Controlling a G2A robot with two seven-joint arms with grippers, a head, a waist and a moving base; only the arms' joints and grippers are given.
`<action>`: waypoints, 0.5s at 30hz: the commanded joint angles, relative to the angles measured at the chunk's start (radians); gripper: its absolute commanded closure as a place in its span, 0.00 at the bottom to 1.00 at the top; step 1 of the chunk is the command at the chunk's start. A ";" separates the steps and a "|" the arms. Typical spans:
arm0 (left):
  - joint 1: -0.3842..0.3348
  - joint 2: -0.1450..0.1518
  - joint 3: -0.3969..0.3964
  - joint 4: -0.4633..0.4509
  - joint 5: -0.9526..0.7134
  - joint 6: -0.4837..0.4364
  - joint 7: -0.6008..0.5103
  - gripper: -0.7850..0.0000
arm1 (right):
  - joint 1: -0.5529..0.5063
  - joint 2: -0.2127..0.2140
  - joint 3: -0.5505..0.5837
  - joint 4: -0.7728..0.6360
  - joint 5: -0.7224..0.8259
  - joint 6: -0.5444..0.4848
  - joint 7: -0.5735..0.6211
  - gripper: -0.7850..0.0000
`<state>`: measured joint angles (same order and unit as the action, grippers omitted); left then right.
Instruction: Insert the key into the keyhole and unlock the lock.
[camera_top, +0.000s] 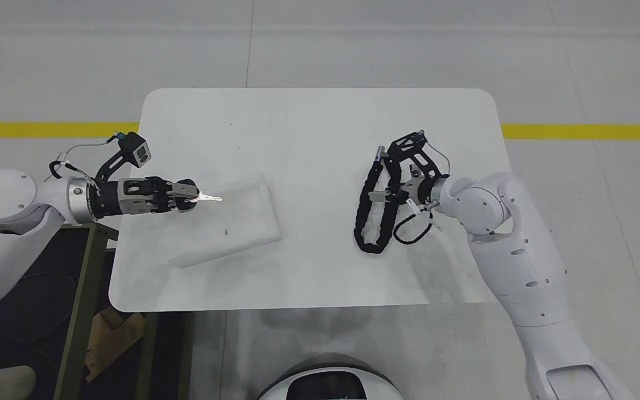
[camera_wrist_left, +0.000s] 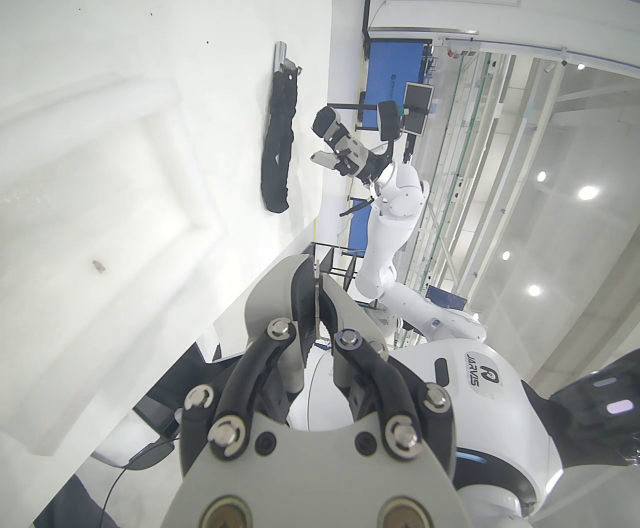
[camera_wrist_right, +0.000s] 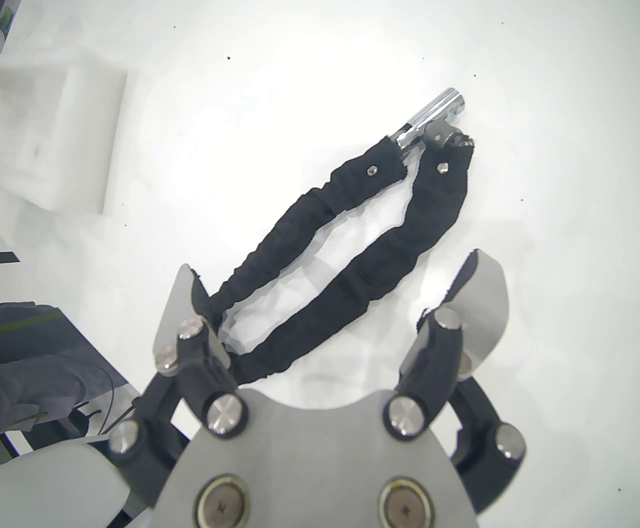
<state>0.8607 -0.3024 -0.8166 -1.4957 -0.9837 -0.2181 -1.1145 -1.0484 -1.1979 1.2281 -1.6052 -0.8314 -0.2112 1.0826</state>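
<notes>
L: left gripper (camera_top: 188, 195) clenched on key (camera_top: 208, 198), blade pointing at foam tray (camera_top: 235, 225) | R: right gripper (camera_wrist_right: 335, 272) fingers spread wide over lock's near end, contact unclear | lock (camera_top: 372, 215): black-sleeved loop flat on table (camera_top: 320, 130), right of tray, metal cylinder (camera_wrist_right: 432, 117) at far end

A white table (camera_top: 320, 120) with rounded corners carries a shallow white foam tray (camera_top: 235, 225), set askew. Well apart from the tray, toward the table's right edge, lies a black fabric-sleeved chain lock (camera_top: 372, 215), looped closed.
</notes>
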 joint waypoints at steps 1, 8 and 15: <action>0.000 0.000 0.000 0.000 0.000 0.000 0.000 1.00 | -0.045 0.000 -0.005 -0.022 0.063 -0.027 0.015 0.00; 0.000 0.000 0.000 0.000 0.000 0.000 0.000 1.00 | -0.050 -0.004 -0.008 -0.106 0.190 0.057 0.123 0.00; 0.000 0.000 0.000 0.000 0.000 0.000 0.000 1.00 | -0.013 -0.022 -0.040 -0.137 0.264 0.284 0.181 0.00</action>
<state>0.8607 -0.3024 -0.8166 -1.4957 -0.9837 -0.2181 -1.1145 -1.0670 -1.2180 1.1877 -1.7506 -0.5803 0.0247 1.2622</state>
